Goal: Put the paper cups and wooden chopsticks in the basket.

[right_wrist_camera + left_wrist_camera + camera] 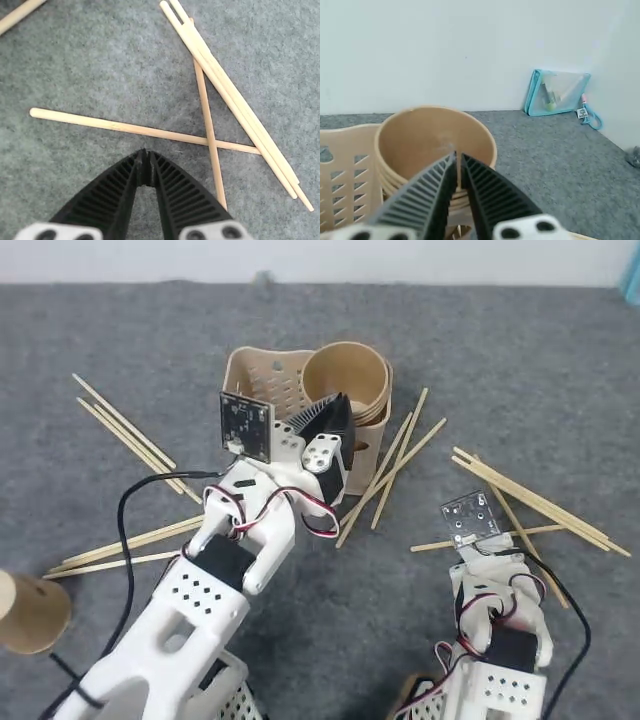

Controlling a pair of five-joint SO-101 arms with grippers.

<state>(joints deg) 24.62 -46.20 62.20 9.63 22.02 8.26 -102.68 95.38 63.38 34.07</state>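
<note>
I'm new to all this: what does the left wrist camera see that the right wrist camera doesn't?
Left wrist view: the stacked paper cups sitting in the basket, and behind them a white wall with a teal pouch leaning against it. Right wrist view: loose wooden chopsticks lying crossed on the grey surface. Both: that grey surface, and each arm's own black ridged gripper up close, the left gripper and the right gripper, each closed.
</note>
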